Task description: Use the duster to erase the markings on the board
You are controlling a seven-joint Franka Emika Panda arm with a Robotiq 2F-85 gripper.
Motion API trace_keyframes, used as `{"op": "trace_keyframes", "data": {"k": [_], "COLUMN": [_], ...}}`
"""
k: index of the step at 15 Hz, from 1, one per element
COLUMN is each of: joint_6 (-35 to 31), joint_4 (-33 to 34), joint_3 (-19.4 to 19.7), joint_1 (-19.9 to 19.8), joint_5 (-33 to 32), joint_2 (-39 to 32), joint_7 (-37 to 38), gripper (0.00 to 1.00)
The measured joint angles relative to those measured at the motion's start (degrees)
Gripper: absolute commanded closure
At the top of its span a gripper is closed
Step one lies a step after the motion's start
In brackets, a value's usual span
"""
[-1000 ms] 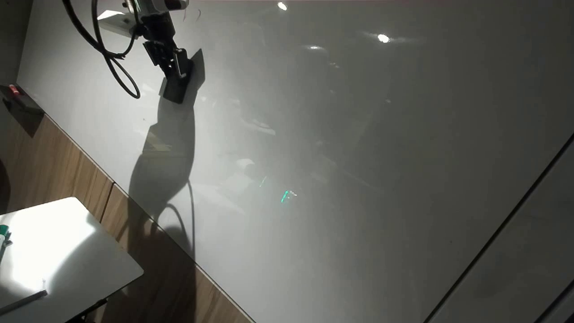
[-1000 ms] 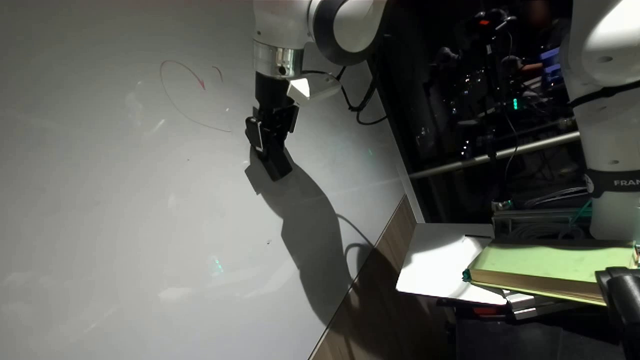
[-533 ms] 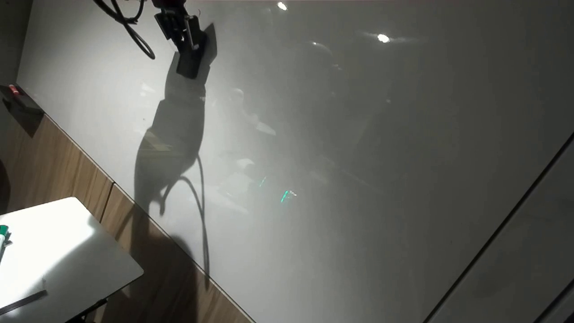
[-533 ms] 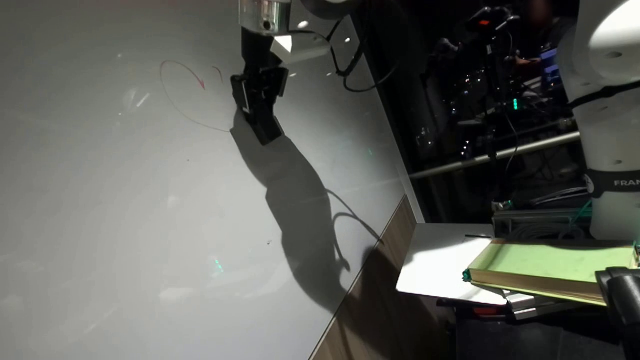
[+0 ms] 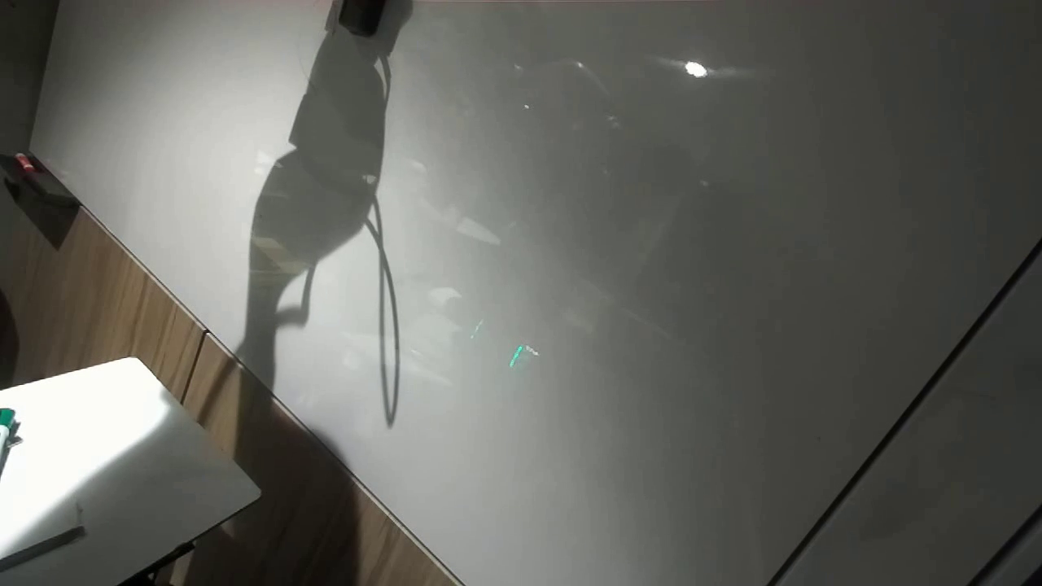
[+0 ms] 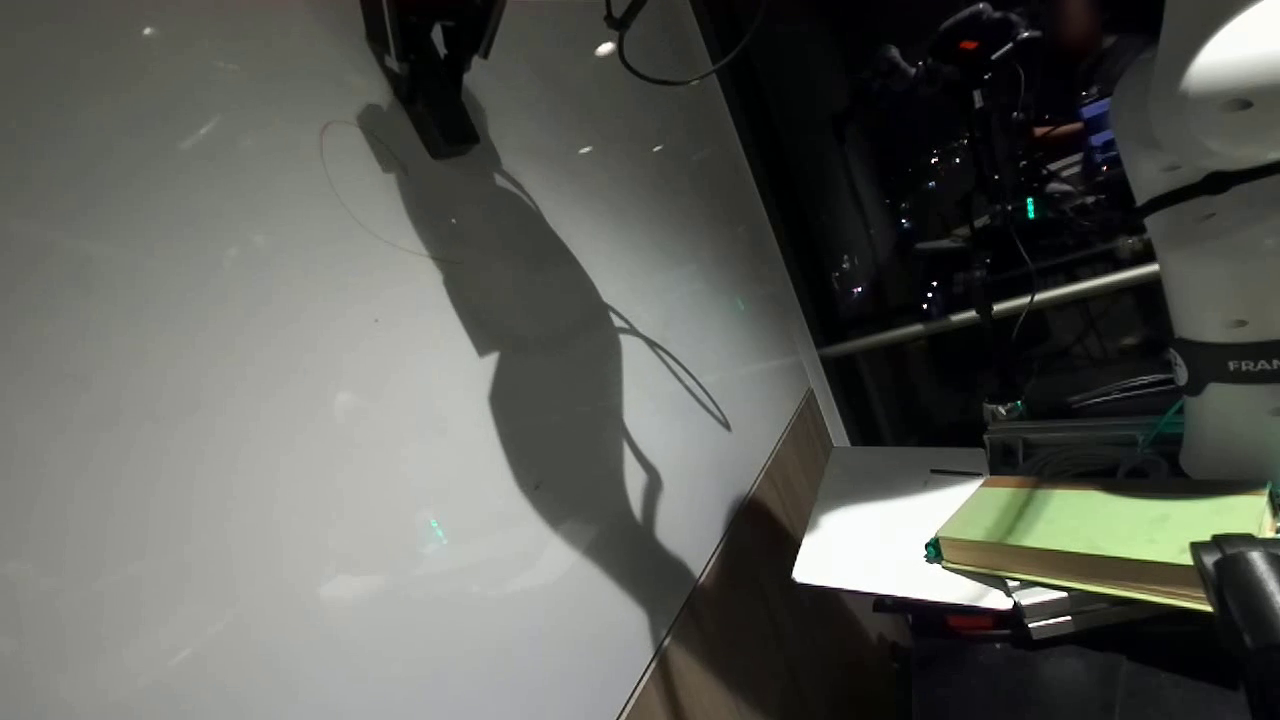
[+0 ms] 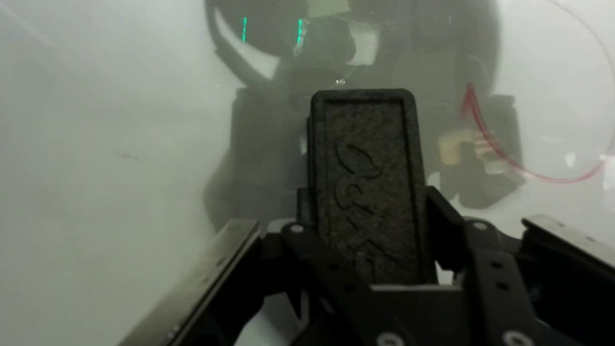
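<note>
The duster (image 7: pixel 370 158), a black oblong block with engraved lines, is held lengthwise between the finger pads of my gripper (image 7: pixel 371 211). Its end also shows at the top edge in an exterior view (image 5: pixel 362 15) and at the upper left in an exterior view (image 6: pixel 440 115). It is over the board (image 6: pixel 200 400); I cannot tell whether it touches. The markings (image 6: pixel 345 205) are a thin faint red loop just left of and below the duster there, partly in shadow. In the wrist view the red arc (image 7: pixel 557 180) lies right of the duster.
The arm's shadow (image 5: pixel 326 146) covers part of the board. A wooden panel (image 5: pixel 138 285) borders it. A small white tabletop (image 5: pixel 122 456) bears a green-capped marker (image 5: pixel 5 422). A green book (image 6: pixel 1110 520) lies by that tabletop. A dark holder (image 5: pixel 49 187) stands at the board's edge.
My gripper has moved up in both exterior views with the duster, and leftward in the view with the red loop. The short red stroke beside the loop no longer shows there.
</note>
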State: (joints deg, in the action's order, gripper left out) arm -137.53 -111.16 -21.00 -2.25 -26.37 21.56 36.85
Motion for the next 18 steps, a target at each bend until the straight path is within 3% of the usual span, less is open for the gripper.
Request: {"op": "trace_keyframes", "data": {"k": [5,11,18], "joint_6": [-0.7,-2.0,-2.7], "joint_4": [1.7,2.5,2.7], "joint_3": [-3.7,-7.8,-6.9], "joint_1": [1.0,4.9,7.7], "joint_5": [-0.3,-2.7,-8.7], "joint_2": [-3.1,-8.6,-14.3], "joint_7": [2.4,7.3,10.1], "gripper": [0.69,0.69,0.69]}}
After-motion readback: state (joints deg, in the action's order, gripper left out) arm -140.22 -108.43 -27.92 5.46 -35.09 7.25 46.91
